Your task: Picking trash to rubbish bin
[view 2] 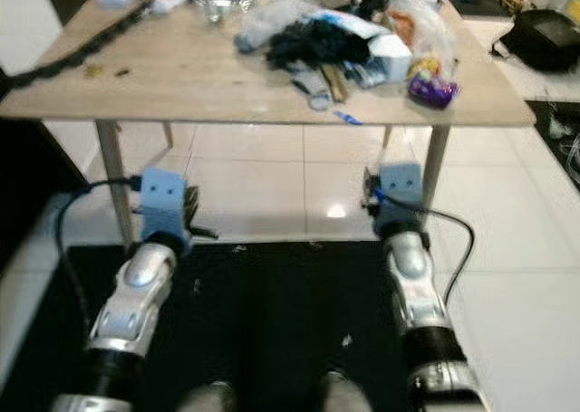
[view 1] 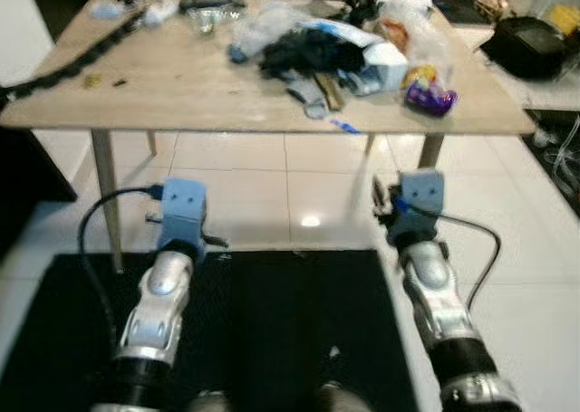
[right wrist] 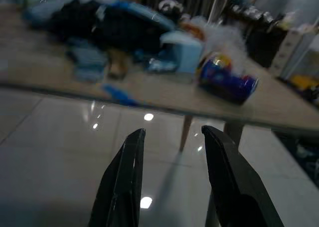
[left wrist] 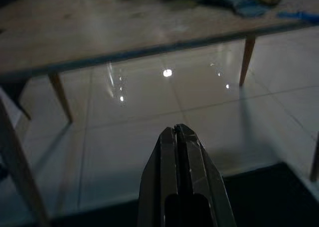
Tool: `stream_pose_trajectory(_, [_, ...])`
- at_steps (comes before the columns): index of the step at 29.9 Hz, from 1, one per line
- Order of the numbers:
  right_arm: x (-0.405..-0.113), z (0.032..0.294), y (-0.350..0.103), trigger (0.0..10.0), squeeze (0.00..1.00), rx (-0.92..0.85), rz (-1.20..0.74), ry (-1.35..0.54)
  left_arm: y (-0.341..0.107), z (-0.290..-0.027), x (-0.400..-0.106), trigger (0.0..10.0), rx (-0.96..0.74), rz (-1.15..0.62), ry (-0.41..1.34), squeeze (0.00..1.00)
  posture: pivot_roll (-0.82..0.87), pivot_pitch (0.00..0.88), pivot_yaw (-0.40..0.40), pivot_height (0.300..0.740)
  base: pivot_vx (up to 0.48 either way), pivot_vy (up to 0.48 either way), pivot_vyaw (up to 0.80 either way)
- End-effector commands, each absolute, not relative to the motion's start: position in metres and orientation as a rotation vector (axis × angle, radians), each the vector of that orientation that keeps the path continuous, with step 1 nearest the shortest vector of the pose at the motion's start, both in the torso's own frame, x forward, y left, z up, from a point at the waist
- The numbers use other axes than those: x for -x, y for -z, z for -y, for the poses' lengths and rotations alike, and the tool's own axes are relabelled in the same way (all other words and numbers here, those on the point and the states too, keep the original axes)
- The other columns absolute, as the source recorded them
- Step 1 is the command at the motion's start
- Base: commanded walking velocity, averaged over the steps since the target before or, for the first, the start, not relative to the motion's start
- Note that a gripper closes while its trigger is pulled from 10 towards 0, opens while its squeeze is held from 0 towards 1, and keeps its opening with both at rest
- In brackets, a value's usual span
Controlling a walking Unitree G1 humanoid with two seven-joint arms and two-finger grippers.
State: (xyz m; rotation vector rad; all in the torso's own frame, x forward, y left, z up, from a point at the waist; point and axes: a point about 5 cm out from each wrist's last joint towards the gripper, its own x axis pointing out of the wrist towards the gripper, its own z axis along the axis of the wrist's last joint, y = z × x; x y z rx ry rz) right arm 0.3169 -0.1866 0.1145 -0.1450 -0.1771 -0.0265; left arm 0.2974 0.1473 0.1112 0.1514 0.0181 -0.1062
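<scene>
Pale wooden table [view 1: 181, 86] carrying crumpled trash pile [view 1: 335, 54] | left gripper [left wrist: 179, 137] hanging pressed closed, empty, above glossy tiles [view 1: 272, 186] | right gripper [right wrist: 172, 142] hanging spread, empty

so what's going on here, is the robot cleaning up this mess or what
Nothing is being handled yet. The robot stands facing a wooden table piled with trash: crumpled plastic bags, a dark bundle and a purple snack wrapper near the right edge. Both arms are held out low, short of the table. The left tool is shut and empty; the right tool is open and empty, aimed toward the wrapper side of the pile.
</scene>
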Motion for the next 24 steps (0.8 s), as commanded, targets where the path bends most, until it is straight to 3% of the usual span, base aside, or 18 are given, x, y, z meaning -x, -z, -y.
stream_pose_trajectory(1, [-0.3163, 0.1805, -0.1116, 10.0, 0.0, 0.13, 0.17, 0.012, -0.1077, -0.1537, -0.2954, 10.0, -0.16, -0.038, 0.09, 0.0, 0.04, 0.052, -0.073, 0.74, 0.334, 0.0, 0.0])
stream_pose_trajectory(24, [-0.3196, 0.1867, -0.1149, 10.0, 0.0, 0.121, 0.178, 0.04, -0.1119, -0.1517, -0.2937, 10.0, -0.154, -0.021, 0.108, 0.0, 0.03, 0.025, -0.074, 0.74, 0.334, 0.0, 0.0])
